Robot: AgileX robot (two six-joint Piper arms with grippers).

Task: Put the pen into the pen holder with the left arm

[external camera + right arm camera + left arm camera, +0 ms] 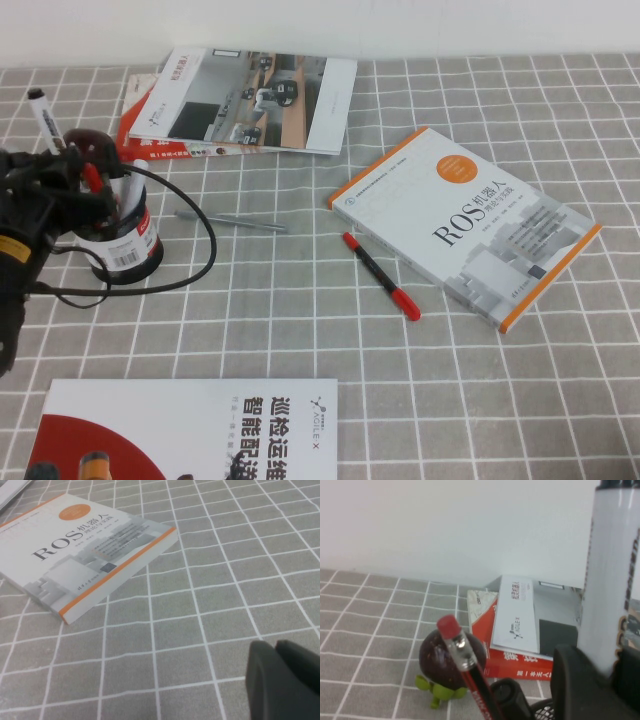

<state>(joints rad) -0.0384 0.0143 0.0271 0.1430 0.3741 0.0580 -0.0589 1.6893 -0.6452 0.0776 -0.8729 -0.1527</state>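
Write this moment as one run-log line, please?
left gripper: shut on pen, above pen holder | pen: upright, not yet inside | right gripper: parked low over tablecloth, shut

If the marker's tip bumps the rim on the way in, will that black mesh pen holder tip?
Possibly. The black mesh pen holder looks light, though its wider base helps. The left gripper holds the white-barrelled marker right beside it. The right gripper hangs over bare cloth.

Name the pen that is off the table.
The white marker, upright in the left gripper above the holder. The red-ended pen and grey pen lie flat. Right gripper is parked.
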